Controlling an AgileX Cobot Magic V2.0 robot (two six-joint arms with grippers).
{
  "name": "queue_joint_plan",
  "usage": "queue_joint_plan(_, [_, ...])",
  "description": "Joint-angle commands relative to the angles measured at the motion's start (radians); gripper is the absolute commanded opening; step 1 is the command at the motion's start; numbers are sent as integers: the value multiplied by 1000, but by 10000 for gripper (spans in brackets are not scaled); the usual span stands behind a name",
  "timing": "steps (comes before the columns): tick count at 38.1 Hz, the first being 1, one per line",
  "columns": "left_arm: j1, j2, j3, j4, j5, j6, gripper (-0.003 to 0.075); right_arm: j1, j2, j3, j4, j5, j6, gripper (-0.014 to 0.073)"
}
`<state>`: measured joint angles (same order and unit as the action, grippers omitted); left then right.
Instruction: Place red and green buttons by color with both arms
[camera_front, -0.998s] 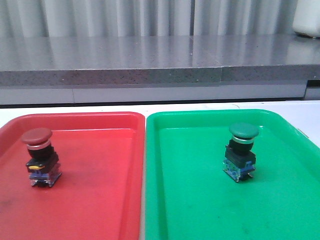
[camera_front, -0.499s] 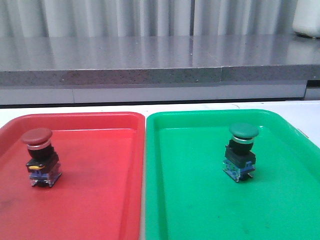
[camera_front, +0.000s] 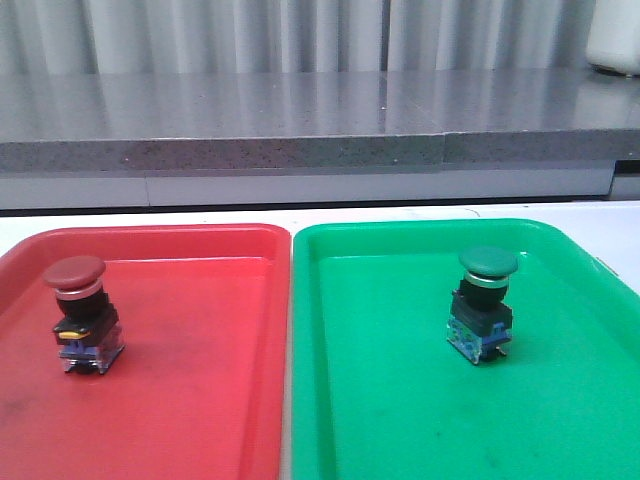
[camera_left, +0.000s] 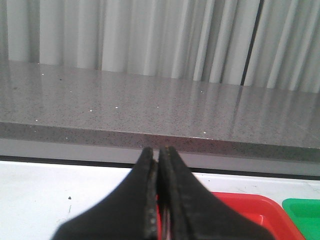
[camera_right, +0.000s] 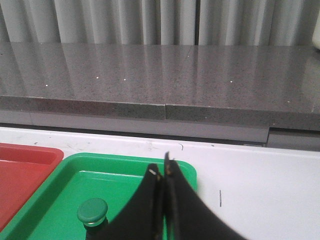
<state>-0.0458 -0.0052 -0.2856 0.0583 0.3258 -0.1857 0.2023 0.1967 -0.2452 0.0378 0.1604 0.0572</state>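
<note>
The red button (camera_front: 79, 312) stands upright in the red tray (camera_front: 200, 400), near its left side. The green button (camera_front: 483, 302) stands upright in the green tray (camera_front: 400, 420), right of the middle; its green cap also shows in the right wrist view (camera_right: 92, 210). Neither arm shows in the front view. My left gripper (camera_left: 159, 152) is shut and empty, held above the table before the red tray's corner (camera_left: 250, 210). My right gripper (camera_right: 161, 170) is shut and empty, held above the green tray (camera_right: 65, 200), apart from the green button.
The two trays lie side by side on a white table (camera_front: 200, 217). A grey stone ledge (camera_front: 300, 120) runs behind the table, with white curtains beyond. A white object (camera_front: 615, 35) stands at the ledge's far right.
</note>
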Motion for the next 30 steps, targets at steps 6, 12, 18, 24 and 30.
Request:
queue_joint_plan(6, [-7,-15,-27,-6,-80,-5,-20,-1,6,-26,-6,-84,-11,-68])
queue_joint_plan(12, [-7,-15,-27,-6,-80,-5,-20,-1,6,-26,-6,-84,-11,-68])
queue_joint_plan(18, [-7,-17,30,-36,-96,-5,-20,-1,6,-26,-6,-83,-11,-68])
queue_joint_plan(24, [-7,-17,141,-49,-96,-4,-20,-1,6,-26,-6,-83,-11,-68])
queue_joint_plan(30, [-7,-17,230,-129,-117,80,-20,-1,6,-26,-6,-83,-11,-68])
